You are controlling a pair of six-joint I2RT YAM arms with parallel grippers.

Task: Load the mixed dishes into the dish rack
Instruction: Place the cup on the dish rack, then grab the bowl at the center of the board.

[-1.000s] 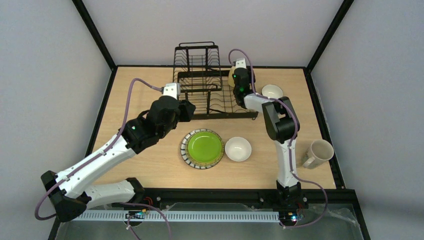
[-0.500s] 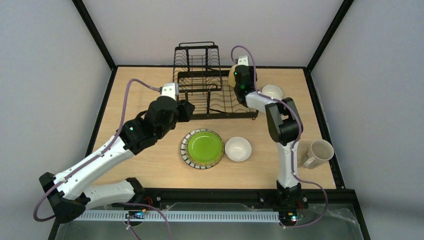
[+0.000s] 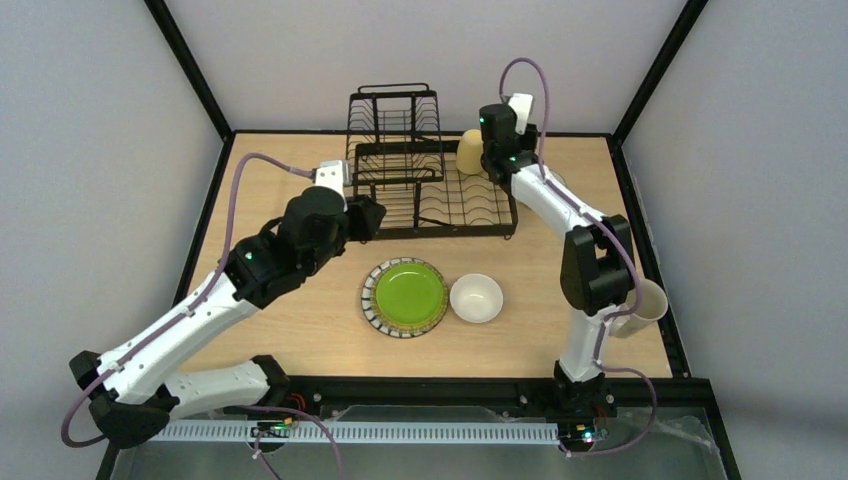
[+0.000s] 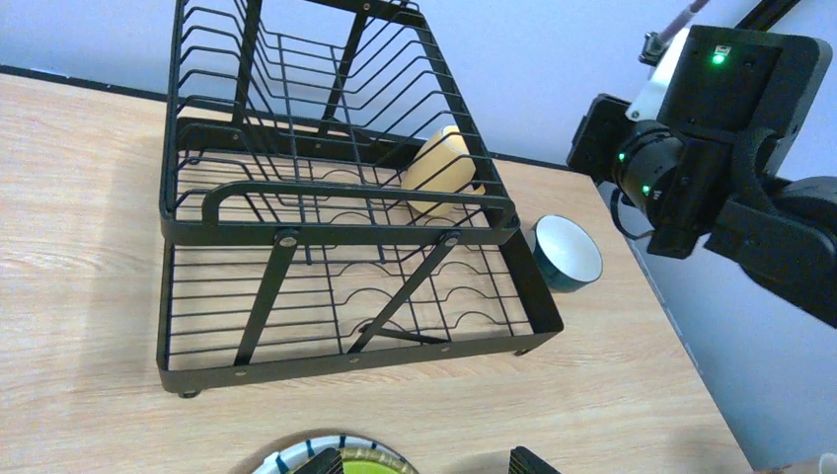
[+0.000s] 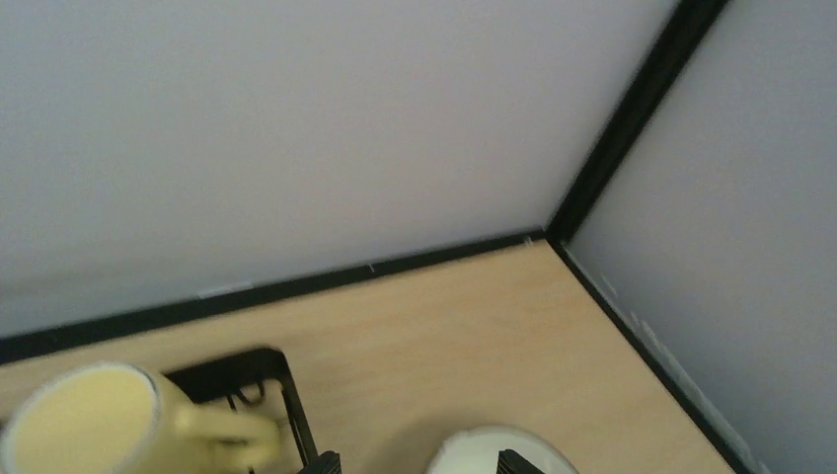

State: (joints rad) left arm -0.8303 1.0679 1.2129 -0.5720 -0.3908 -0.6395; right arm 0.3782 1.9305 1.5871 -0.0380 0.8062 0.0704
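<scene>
One yellow mug [image 3: 470,152], far-right rack [image 3: 430,205] corner

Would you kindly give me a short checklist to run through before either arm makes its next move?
1. Yellow ceramic mug inside the black wire dish rack: ok.
2. Mug seated stably: cannot tell, it lies tilted.
3. Right gripper open, empty: ok.
4. Left gripper open, empty: ok.
5. Green round plate on striped-rim plate lying flat, unobstructed: ok.
6. Cream mug reachable: cannot tell, the right arm partly hides it.
</scene>
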